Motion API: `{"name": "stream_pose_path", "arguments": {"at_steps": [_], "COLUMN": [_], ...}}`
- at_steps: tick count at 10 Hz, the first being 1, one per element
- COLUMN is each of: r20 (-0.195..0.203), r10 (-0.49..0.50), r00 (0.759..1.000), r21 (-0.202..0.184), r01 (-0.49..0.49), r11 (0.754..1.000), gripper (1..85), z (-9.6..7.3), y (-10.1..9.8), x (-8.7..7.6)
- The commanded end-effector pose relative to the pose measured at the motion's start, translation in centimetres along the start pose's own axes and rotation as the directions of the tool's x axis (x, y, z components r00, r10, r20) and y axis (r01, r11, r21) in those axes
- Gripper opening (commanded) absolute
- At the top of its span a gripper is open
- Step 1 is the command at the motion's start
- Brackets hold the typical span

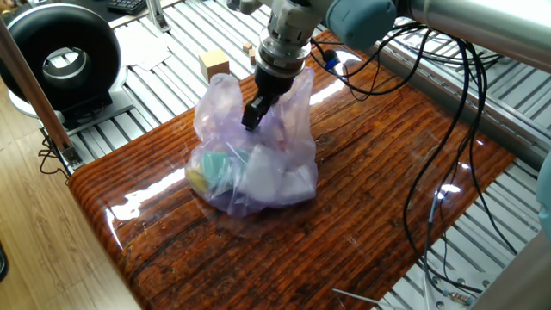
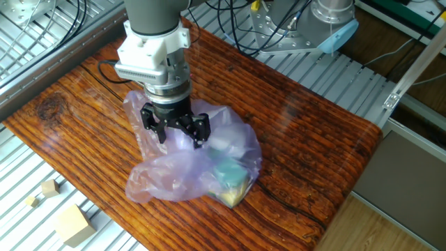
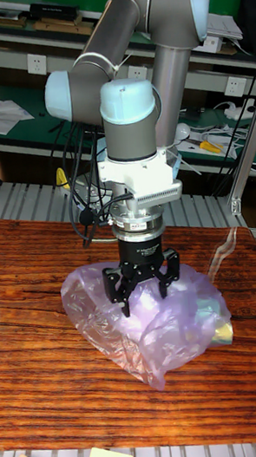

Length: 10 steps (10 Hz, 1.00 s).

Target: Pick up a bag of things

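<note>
Plastic, crinkly and pale lavender, made up the single translucent bag (image 1: 254, 164) that sat on the glossy reddish-brown wooden table (image 1: 362, 207). Through its skin showed the things (image 2: 230, 183) — one teal lump, one yellow piece low at the edge, and pale white shapes; a finer count could not be made. Three tan wooden blocks lay on the metal slats beside the table: one large block (image 2: 73, 224) and two small ones (image 2: 49, 187). A black ring-shaped fan (image 1: 60, 56) stood off the table's far corner.

One grey UR5 arm (image 3: 127, 80) reached down with its wrist vertical, the black two-finger gripper (image 2: 175, 130) pointing straight at the bag's upper folds. Its fingers (image 3: 118, 286) stood spread apart, tips pressed into the loose plastic — nothing was yet clamped between them, and the bag rested fully on the table.
</note>
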<state>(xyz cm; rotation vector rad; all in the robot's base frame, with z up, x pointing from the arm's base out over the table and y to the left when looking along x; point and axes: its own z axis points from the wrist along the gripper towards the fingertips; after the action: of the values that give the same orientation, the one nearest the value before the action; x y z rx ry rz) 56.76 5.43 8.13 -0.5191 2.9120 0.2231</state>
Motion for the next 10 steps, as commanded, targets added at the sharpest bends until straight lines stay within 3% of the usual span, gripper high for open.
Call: {"name": "stream_pose_path", "arguments": {"at_steps": [1, 4, 5, 6, 8, 10], "r20": [-0.011, -0.013, -0.022, -0.049, -0.054, -0.030], "r10": [0.037, 0.051, 0.065, 0.072, 0.081, 0.076], "r00": [0.999, 0.999, 0.998, 0.996, 0.995, 0.997], "r21": [0.019, 0.021, 0.030, 0.060, 0.040, 0.038], "r01": [-0.037, -0.051, -0.064, -0.069, -0.079, -0.075], "r11": [0.999, 0.998, 0.997, 0.996, 0.996, 0.996], "gripper": [46.3, 40.0, 32.0, 1.0, 1.0, 1.0], "z": [-0.4, -0.5, -0.5, -0.6, -0.7, -0.9], "y": [-0.5, -0.5, -0.6, -1.3, -0.7, -0.8], "x": [0.2, 0.1, 0.3, 1.0, 1.1, 0.4]}}
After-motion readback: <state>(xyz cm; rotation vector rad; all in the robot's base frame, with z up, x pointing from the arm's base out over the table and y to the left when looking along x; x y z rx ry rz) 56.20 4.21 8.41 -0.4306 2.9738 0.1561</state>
